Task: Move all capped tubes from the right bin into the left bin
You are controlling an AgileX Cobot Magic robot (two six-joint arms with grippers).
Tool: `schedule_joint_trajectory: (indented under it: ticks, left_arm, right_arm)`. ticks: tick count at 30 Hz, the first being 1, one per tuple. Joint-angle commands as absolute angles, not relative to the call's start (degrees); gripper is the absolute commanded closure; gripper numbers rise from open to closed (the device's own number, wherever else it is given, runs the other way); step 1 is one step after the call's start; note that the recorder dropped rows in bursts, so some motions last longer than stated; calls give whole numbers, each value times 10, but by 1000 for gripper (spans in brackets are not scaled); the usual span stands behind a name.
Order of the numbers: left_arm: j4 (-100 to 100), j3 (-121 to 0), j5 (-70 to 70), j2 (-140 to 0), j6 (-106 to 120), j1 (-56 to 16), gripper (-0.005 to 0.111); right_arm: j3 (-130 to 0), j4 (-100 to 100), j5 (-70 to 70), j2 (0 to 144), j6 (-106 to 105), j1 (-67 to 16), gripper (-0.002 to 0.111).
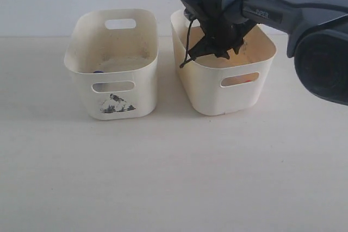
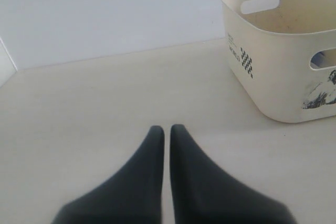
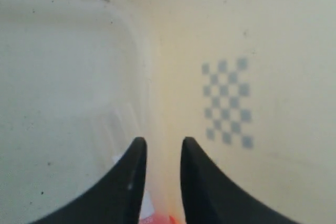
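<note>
Off to the left, away from both bins, the left gripper [image 2: 163, 129] hangs low over the pale table [image 2: 79, 108]. Its two dark fingers are pressed almost together, with only a thin slit between them and nothing held.

Next along stands the left bin [image 1: 142, 77], cream, upright, with oval handle slots and a black mountain print [image 1: 115, 104] on its front. Down inside it, against the front wall, a small dark blue cap [image 1: 98, 71] shows; the rest of that tube is hidden by the wall.

Just beside it, close but not touching, stands the right bin [image 1: 201, 88], the same shape with a plain front. An orange-red tint shows through its front handle slot. The dark arm [image 1: 304, 20] reaches in from the right and tips down over this bin, so that the right gripper [image 3: 161, 142] points into it around the middle. A grey checker print [image 3: 226, 103] shows on the wall ahead of it. The jaws stand narrowly apart. Low between them sits a whitish tube [image 3: 147, 203] with an orange-red end, cut off by the picture's edge. I cannot tell whether the fingers pinch it or whether it simply lies on the floor of the bin below them.
</note>
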State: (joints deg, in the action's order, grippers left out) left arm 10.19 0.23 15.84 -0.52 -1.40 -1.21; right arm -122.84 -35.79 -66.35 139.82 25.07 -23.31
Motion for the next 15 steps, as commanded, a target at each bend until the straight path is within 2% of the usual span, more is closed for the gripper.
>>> schedule_joint_trajectory:
  ticks: [1,2,4,15]
  left_arm:
    - [101,0,149,-4,-21,-11,102]
    - [101,0,149,-4,-21,-11,102]
    - [101,0,149,-4,-21,-11,102]
    - [101,0,149,-4,-21,-11,102]
  right_arm:
    - [-1229,-364,-673,1392,253,-229,66]
    - [-1229,-363,-685,1393,250,-229,59]
    - [-1229,-363,-692,1398,248,-229,57]
    - [-1229,-337,-700,1445,234,-229,57]
